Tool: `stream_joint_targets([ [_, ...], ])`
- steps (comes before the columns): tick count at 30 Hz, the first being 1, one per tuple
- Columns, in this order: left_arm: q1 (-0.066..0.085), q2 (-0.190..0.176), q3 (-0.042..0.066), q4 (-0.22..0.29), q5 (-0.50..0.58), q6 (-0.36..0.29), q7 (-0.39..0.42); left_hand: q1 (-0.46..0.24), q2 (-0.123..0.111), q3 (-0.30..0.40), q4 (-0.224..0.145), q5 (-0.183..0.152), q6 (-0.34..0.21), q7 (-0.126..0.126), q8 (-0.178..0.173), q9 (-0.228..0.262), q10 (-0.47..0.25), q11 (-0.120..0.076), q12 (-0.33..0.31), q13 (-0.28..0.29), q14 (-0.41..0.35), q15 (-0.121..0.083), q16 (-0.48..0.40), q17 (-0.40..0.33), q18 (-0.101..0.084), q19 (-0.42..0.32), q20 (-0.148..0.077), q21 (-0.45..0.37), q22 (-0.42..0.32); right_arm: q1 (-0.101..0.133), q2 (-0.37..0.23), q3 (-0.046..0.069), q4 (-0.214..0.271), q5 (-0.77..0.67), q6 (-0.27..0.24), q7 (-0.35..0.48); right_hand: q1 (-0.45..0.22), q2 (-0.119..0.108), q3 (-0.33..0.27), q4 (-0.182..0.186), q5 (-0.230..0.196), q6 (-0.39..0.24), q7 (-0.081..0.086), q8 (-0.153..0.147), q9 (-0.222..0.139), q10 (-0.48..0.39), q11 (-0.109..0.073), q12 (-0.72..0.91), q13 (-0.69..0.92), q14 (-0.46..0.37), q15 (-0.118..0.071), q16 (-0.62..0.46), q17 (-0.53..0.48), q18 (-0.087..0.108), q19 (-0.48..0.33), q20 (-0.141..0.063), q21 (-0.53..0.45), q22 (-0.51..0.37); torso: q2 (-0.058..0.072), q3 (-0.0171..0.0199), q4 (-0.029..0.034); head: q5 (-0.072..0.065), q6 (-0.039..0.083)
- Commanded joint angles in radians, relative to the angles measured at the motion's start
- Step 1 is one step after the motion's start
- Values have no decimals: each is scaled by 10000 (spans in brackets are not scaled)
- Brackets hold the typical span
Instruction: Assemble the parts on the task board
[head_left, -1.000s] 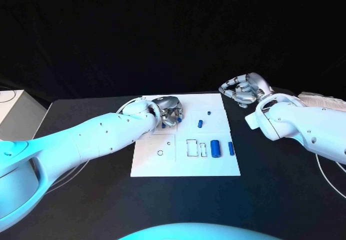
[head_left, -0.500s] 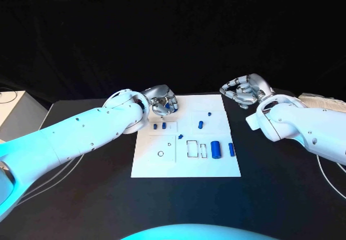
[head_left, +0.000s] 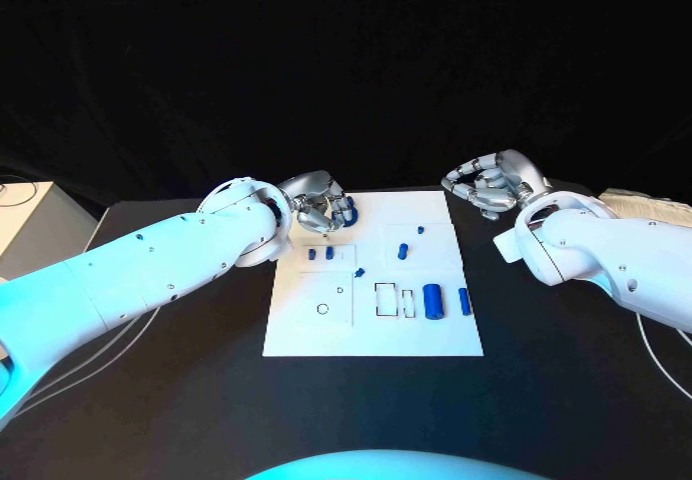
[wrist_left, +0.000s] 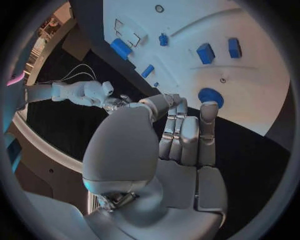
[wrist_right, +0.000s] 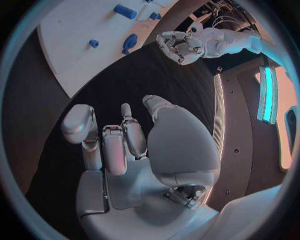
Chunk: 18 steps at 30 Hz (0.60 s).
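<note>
Overhead, left hand (head_left: 319, 213) above a blue part (head_left: 343, 209); right hand (head_left: 490, 182) curled.

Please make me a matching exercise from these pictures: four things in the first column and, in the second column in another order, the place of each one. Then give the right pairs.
Things:
1. left hand
2. right hand
3. large blue cylinder
4. white box

Places:
a. lying on the near right part of the task board
b. far off to the left of the board
c. at the board's far left corner
d. over the black table, beyond the board's far right corner

Pairs: 1-c, 2-d, 3-a, 4-b
</note>
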Motion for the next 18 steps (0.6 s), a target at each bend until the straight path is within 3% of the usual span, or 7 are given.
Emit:
stream_joint_targets([
  [1,-9,-59,-8,159,137,329,232,-127,-40,-66,-3,32,-90,-5,-93,28,-122,31,-129,-35,-189,13,-97,-215,-4,-193,3,-144,-174,-4,-8,3,4,7,63,83,29,46,59,9,40,-79,-19,67,17,-4,9,24,840,496,77,-14,1334,40,11,1,-8,15,4,18,-6,9,-14],
  [6,-59,-223,-67,400,14,342,466,-187,-75,-136,10,18,-80,-21,-146,74,-197,49,-274,-67,-577,41,-262,-792,87,-595,36,-465,-573,-5,-35,3,67,-3,80,74,43,43,63,0,41,-82,-20,69,18,-4,7,23,838,495,76,-17,1331,41,11,0,-17,9,3,29,-20,-13,-3],
  [15,-339,-500,-326,974,-754,178,1051,-147,-54,-232,-32,-14,30,-86,-130,152,-194,24,-244,-29,-855,31,-351,-1118,144,-879,40,-670,-804,-15,-97,0,215,-213,123,54,133,20,91,-35,37,-95,-23,78,21,-15,3,-9,812,486,72,-37,1308,47,9,-3,-60,-19,9,13,-18,-61,2],
  [18,-423,-559,-429,1145,-1092,21,1310,-190,-78,-352,-23,-81,66,-110,-141,200,-332,54,-251,-12,-1185,60,-480,-1538,148,-1012,50,-768,-870,-21,-113,-2,244,-250,125,52,139,19,94,-37,37,-96,-23,79,21,-16,3,-10,811,486,72,-39,1306,48,8,-3,-64,-22,8,11,-13,-72,0],
])
